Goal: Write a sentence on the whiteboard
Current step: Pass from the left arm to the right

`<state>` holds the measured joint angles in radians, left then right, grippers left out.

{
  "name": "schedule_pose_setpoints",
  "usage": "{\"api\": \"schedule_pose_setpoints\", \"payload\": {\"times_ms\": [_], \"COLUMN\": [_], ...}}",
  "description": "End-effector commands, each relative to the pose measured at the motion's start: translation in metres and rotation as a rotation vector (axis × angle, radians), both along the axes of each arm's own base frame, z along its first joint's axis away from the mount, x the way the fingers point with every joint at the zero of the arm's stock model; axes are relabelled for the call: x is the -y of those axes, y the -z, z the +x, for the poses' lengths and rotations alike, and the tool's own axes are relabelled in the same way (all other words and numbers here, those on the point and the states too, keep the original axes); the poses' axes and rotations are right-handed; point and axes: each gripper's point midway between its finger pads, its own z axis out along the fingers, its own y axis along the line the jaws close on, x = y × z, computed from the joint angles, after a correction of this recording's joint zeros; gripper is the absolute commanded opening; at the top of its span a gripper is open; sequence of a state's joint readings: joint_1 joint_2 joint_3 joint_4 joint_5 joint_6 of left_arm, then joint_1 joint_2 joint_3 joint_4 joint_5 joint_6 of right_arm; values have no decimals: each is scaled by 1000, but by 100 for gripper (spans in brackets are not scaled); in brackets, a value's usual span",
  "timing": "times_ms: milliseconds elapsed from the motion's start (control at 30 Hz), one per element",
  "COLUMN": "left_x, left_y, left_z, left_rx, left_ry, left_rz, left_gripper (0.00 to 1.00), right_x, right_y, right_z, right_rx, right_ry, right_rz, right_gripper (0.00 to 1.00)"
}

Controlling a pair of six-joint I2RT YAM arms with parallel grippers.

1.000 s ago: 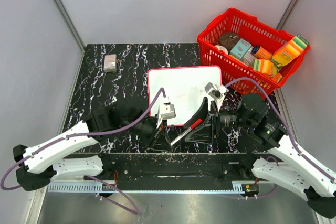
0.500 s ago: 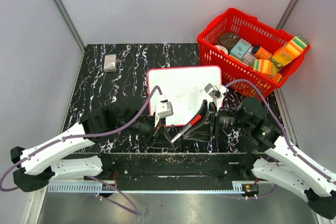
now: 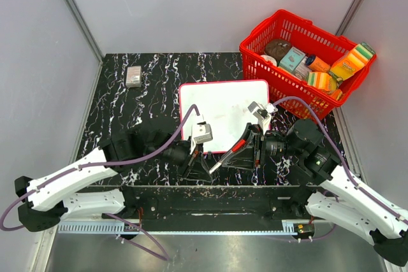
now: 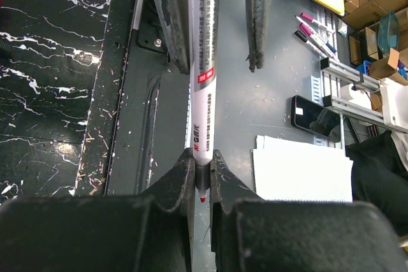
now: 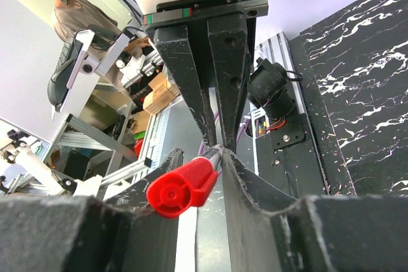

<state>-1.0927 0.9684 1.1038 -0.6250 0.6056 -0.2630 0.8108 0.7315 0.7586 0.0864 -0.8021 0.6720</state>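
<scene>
The black marbled counter carries the whiteboard flat at its middle. A full red basket stands just beside the board's far right corner, and a small grey block lies well apart at the far left. From above I can make out no writing on the board, so the sentence itself looks wholly undone.

Both arms meet over the near edge of the counter, just short of the board. The left pincer is clamped tight on the tail end of a white marker, which runs lengthwise across to the other arm. The right pincer stands narrow about the marker's red cap, but I cannot tell if it grips.

The step in hand seems to be uncapping. Pulling the cap off, bringing the tip to the board and all the writing remain.
</scene>
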Motion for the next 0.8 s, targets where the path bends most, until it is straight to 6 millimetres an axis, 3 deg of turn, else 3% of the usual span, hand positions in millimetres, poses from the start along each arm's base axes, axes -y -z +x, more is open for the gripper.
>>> {"api": "schedule_pose_setpoints", "payload": {"times_ms": [0, 133, 367, 533, 600, 633, 667, 767], "left_x": [9, 10, 11, 11, 11, 10, 9, 5], "left_y": [-16, -15, -16, -12, -10, -10, -11, -14], "left_z": [1, 0, 1, 2, 4, 6, 7, 20], "left_rx": [25, 23, 28, 25, 27, 35, 44, 80], "left_ry": [11, 14, 11, 5, -7, -21, -35, -126], "left_rz": [-64, -62, -66, -58, -55, -56, -68, -95], "left_gripper": [0, 0, 0, 0, 35, 62, 99, 99], "right_x": [0, -1, -2, -2, -2, -1, 0, 1], "right_y": [-12, -10, -6, -5, -4, -4, -3, 2], "right_z": [-1, -1, -1, 3, 7, 8, 11, 20], "right_rx": [25, 23, 13, 9, 9, 10, 10, 7], "right_ry": [1, -7, -13, 11, 42, 52, 75, 135], "right_rz": [44, 36, 24, 27, 27, 27, 24, 3], "right_gripper": [35, 34, 1, 0, 0, 0, 0, 0]}}
